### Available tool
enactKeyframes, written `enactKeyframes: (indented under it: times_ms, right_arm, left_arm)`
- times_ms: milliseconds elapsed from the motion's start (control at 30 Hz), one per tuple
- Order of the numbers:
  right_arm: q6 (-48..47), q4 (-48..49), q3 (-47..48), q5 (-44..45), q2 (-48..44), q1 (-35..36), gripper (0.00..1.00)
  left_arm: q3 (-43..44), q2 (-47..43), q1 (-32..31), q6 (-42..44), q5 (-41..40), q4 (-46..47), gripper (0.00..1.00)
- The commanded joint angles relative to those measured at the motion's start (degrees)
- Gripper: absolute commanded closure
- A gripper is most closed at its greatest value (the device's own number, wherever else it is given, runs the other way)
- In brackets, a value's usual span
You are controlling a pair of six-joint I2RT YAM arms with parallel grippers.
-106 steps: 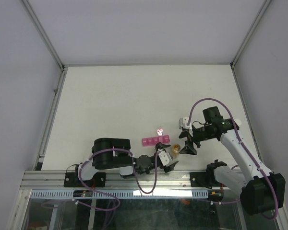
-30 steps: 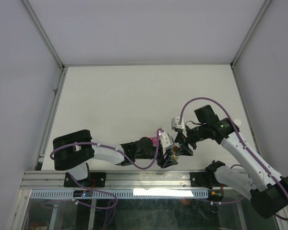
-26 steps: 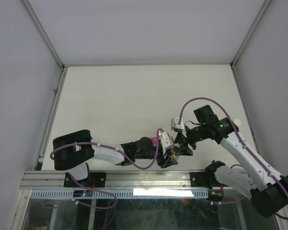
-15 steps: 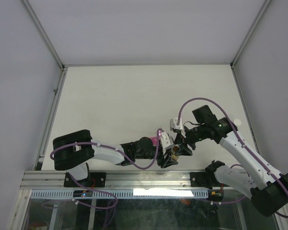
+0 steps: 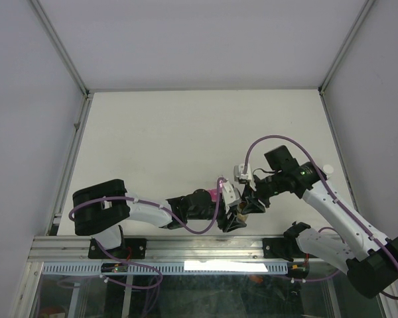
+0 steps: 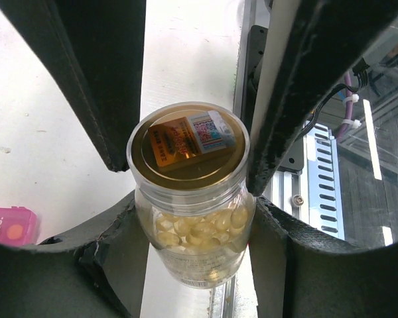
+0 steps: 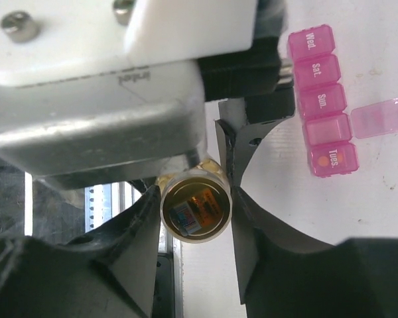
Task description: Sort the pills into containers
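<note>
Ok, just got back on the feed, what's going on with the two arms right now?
The left gripper holds the pill bottle by its body. The right gripper has its fingers on either side of the gold lid, which is still on; whether they actually grip it is unclear. The magenta pill organizer lies on the table beside them, with one compartment open.
</note>
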Motion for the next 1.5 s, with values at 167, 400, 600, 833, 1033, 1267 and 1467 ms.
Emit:
enactKeyframes:
  times_ms: [167,400,600,833,1033,1267,1467]
  right_arm:
    - [-23.4,-10.8,3.8,-8.9,-1.3,0.5,0.92]
    - [-47.4,-19.9,8.1,-8.7,4.4,0.5,0.97]
    - [-36.7,-10.6,7.7,-10.0,2.5,0.1,0.94]
    - [-10.7,0.7,5.3,-9.9,-6.8,-4.9,0.11]
    - [4.9,5.2,3.4,-10.5,-9.8,-8.6,0.01]
    - [5.0,-2.3,8.0,-8.4,2.4,-6.3,0.17]
    - [7.9,-0.2,8.2,-5.5,4.1,-3.5,0.21]
  left_arm:
    - [-1.3,-6.5,4.6,-1.2,15.7,5.4,1.0]
    - [1.1,-5.6,7.5,0.3,29.7,1.6,1.0]
    - [0.0,-6.4,7.9,0.3,26.8,1.7,1.0]
    - [-4.0,-8.5,7.9,-0.9,19.7,7.0,1.0]
    - [-5.9,-10.0,7.8,-2.9,14.0,10.6,1.0]
    - [-5.3,-10.7,7.5,-2.9,10.4,10.4,1.0]
    - [-4.4,-10.8,7.4,-2.1,9.6,7.9,1.0]
